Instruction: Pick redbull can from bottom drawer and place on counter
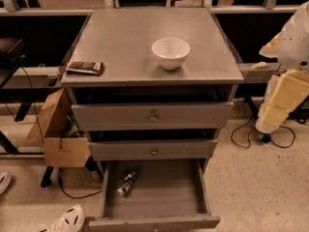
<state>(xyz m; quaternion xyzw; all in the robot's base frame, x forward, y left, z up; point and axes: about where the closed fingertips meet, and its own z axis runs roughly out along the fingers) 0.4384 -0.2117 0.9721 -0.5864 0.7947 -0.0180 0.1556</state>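
Note:
The redbull can lies on its side in the left part of the bottom drawer, which is pulled out wide. Above the three drawers, the counter carries a white bowl and a flat dark packet. My gripper hangs on the pale arm at the right edge of the camera view. It is beside the cabinet higher than the counter top, well away from the can and touching nothing.
A white bowl stands right of centre on the counter, and a dark packet lies at its front left corner. The two upper drawers are slightly open. A cardboard box and cables sit left of the cabinet, and a shoe is on the floor.

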